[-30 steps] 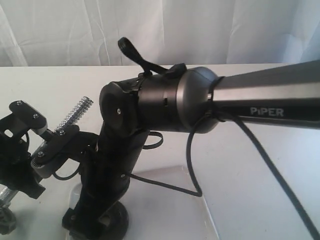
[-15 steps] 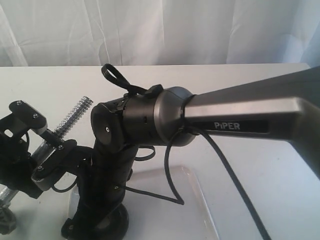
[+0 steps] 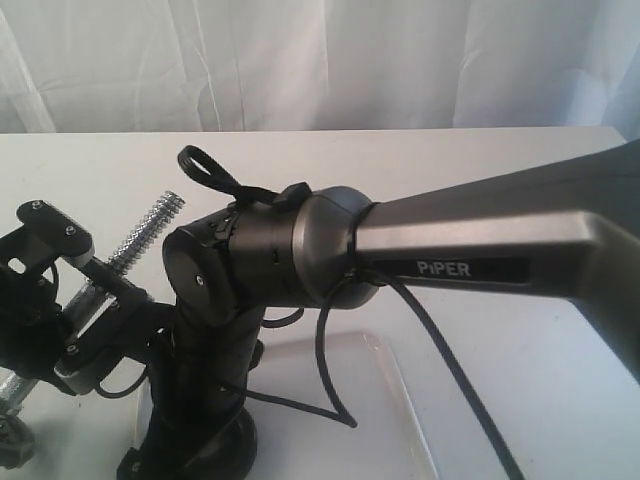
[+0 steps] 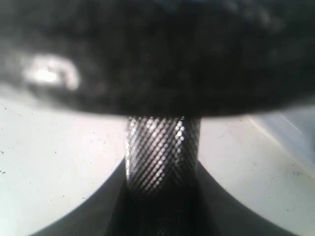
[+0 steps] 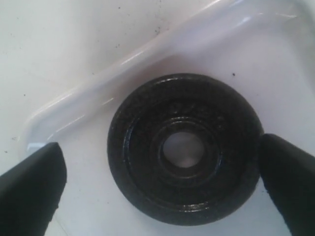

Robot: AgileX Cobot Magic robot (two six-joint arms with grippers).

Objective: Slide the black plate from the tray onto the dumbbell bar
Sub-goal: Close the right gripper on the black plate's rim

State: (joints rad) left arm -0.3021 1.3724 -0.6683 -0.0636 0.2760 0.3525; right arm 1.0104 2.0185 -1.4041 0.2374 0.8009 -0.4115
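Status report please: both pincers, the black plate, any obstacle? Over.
Left pincer shut on the dumbbell bar, threaded end up. Right pincer open, straddling the black plate, flat in the tray. No obstacle seen.

Right arm [image 3: 480, 235]: grey tapered link, white PiPER lettering [image 3: 447, 268] on black strip, glossy black joint housings, loose black cable [image 3: 438, 340]. Right gripper [image 5: 161, 182] fingers [image 5: 32, 187] matte black. Left arm [image 3: 35, 320] black, silver screws.
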